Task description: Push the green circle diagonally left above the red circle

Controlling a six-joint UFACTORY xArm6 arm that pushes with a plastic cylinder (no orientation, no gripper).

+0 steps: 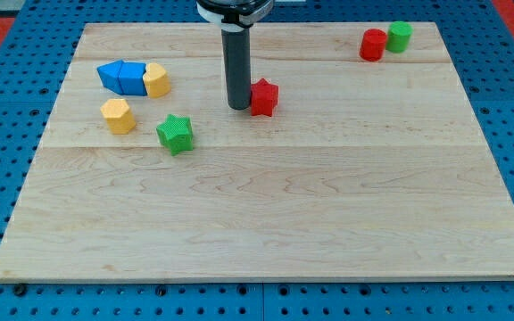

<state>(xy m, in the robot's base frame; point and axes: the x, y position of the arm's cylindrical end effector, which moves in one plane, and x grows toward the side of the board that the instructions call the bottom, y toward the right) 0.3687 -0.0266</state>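
Observation:
The green circle (400, 36) stands near the view's top right corner of the wooden board (266, 223). The red circle (373, 45) sits right beside it, touching or nearly touching, just to its left and slightly lower. My tip (238, 106) is far from both, near the board's top middle, with its right side against a red star (263, 97).
A green star (175, 134) lies left of my tip. A yellow hexagon (117, 116) is further left. Two blue blocks (121, 78) and a yellow block (156, 79) sit together at the upper left.

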